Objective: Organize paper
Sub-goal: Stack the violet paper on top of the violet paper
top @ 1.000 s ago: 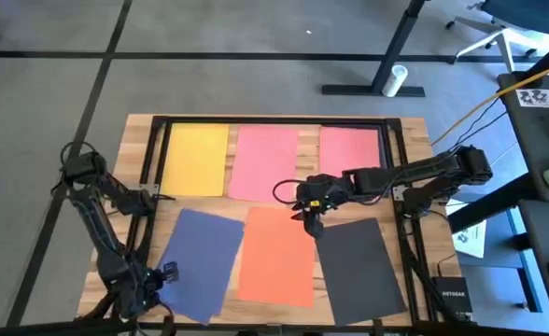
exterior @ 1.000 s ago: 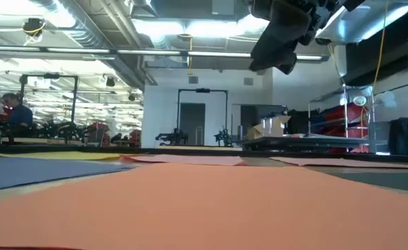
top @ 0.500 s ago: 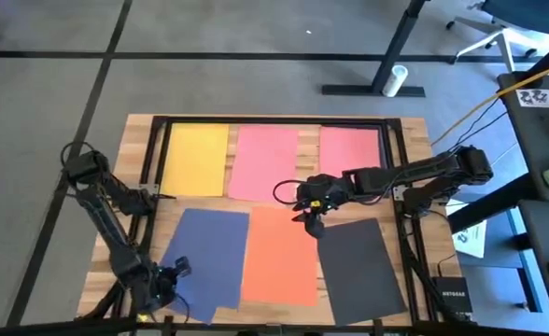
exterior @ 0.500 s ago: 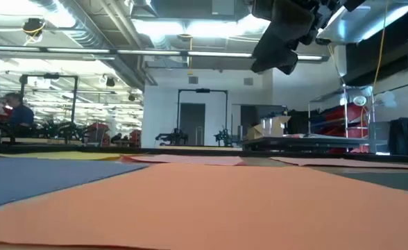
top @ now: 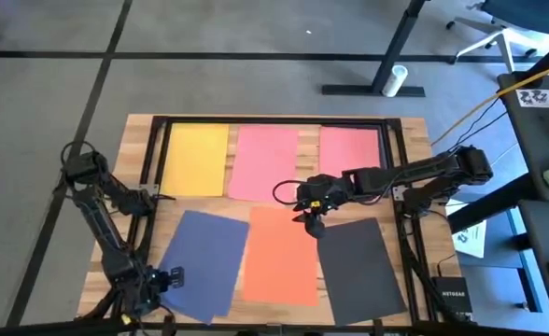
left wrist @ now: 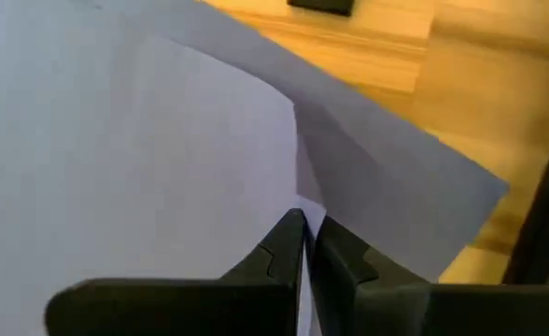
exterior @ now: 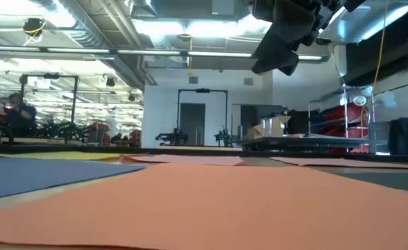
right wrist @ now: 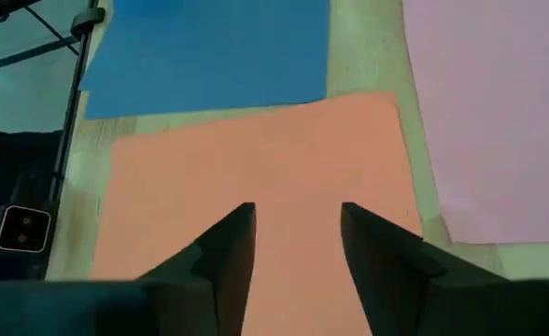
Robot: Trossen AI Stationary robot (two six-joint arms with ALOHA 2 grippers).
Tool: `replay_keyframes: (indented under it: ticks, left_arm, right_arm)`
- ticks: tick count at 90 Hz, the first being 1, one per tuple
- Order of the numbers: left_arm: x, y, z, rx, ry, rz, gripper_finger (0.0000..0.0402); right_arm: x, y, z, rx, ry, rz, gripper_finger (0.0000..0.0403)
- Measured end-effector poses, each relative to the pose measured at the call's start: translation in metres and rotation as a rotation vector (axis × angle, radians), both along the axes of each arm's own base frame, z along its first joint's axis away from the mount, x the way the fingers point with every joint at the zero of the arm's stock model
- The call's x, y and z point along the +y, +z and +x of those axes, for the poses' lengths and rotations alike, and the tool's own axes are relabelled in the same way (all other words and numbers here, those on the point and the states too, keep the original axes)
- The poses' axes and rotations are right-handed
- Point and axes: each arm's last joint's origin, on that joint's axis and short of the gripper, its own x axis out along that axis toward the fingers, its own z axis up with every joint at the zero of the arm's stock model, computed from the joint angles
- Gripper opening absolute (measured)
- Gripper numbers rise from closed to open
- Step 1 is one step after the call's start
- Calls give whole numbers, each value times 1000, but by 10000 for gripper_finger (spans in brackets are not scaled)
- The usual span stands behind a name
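Six coloured sheets lie flat on the wooden worktop (top: 415, 131) in two rows. Along the far edge sit a yellow sheet (top: 196, 160) toward the left, a pink sheet (top: 264, 161) in the middle and a second pink sheet (top: 351, 149) toward the right, each slightly apart from its neighbour. Along the near edge lie a navy blue sheet (top: 202, 262) toward the left, an orange sheet (top: 280, 255) in the middle and a black sheet (top: 360, 266) toward the right; the navy sheet is tilted and its right edge runs just beside the orange one. The left end effector (top: 169, 278) is at the near left corner of the worktop, its fingers (left wrist: 288, 245) clenched on the near left edge of the navy blue sheet, which is lifted and creased there in the left wrist view. The right end effector (top: 310, 217) hangs above the far edge of the orange sheet, between the orange and black sheets, its fingers (right wrist: 230, 245) released and spread with orange paper showing between them, not touching the sheet.
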Motion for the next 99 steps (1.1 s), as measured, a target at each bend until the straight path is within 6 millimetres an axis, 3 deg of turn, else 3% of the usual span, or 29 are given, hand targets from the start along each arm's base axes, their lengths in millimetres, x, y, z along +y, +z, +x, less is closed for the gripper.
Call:
replay_keyframes:
  ticks: [20, 50, 79, 99]
  left_arm:
    - [-3, 0, -3, 0, 5, -23, 0]
    - [-7, 4, 11, 83, 502, -239, 0]
    - [2, 0, 5, 107, 375, -97, 3]
    - [1, 0, 6, 171, 391, -127, 53]
  right_arm:
    - [0, 0, 0, 0, 0, 0, 150]
    - [0, 0, 0, 0, -1, -1, 150]
    - [0, 0, 0, 0, -2, -1, 150]
    - [0, 0, 0, 0, -3, -3, 150]
